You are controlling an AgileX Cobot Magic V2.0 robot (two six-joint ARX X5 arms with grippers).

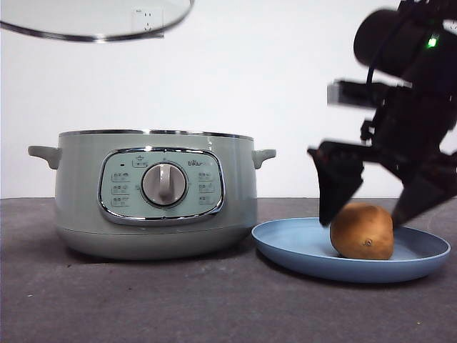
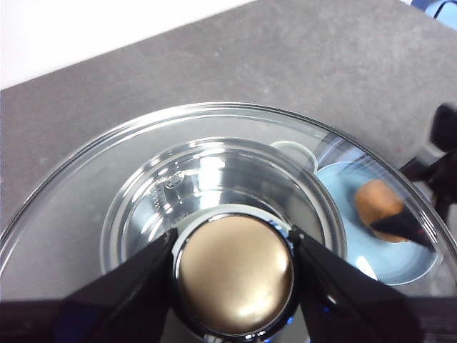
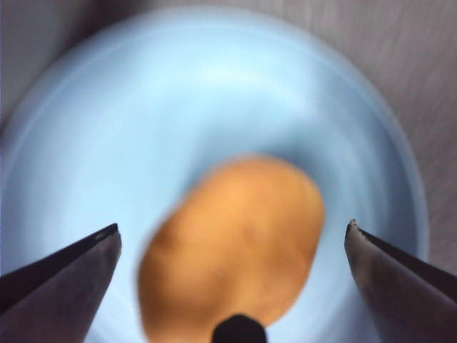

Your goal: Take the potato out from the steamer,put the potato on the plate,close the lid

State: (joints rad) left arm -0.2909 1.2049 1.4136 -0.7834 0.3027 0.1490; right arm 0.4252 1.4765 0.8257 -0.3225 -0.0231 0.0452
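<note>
From my remote station, the potato (image 1: 362, 231) sits on the light-blue plate (image 1: 285, 246), which lies on the dark table (image 1: 143, 300) just right of the sage-green steamer (image 1: 153, 193); my right gripper (image 1: 364, 214) hangs just above it with jaws spread wide, one on either side of the potato and clear of it in the right wrist view; the pot stands uncovered, its chrome rim bare; my left gripper (image 2: 234, 268) holds the glass lid (image 1: 93, 18) high above the steamer, jaws pinching the knob (image 2: 235, 275); through the glass I see the steamer's inner bowl (image 2: 214, 179) below.
</note>
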